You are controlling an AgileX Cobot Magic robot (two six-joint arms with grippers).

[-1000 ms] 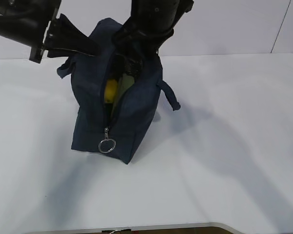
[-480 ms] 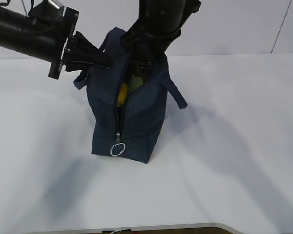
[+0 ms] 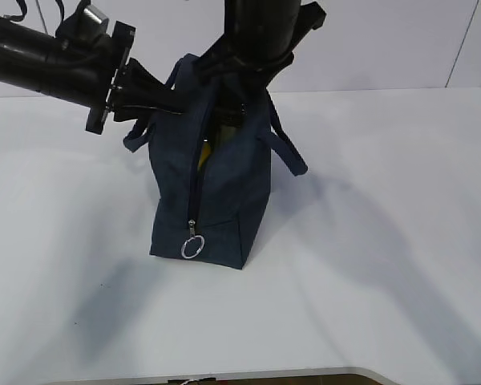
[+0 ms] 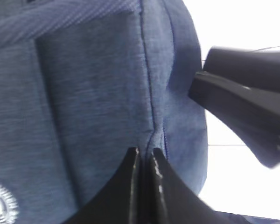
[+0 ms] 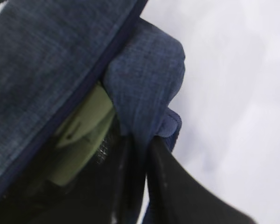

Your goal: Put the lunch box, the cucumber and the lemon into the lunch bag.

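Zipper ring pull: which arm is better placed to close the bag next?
Probably the left. Both grippers pinch the lunch bag fabric up top, but the left gripper sits outside; the right gripper is buried in the opening above the ring pull.

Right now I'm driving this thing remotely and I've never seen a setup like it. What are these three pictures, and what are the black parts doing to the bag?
The black parts are two robot arms, each ending in a two-finger gripper. The wide picture looks down at a slant on a white table; the two close-ups come from cameras on the arms' wrists.

On the table stands a dark blue lunch bag, upright, its zipper partly open, with a metal ring pull low on the front. The left gripper is shut on a fold of fabric on the bag's side. The right gripper pinches the rim of the bag's opening.

Inside, the right wrist view shows a long pale green thing, probably the cucumber, and the wide view shows a sliver of yellow, probably the lemon. I can't clearly make out the lunch box.
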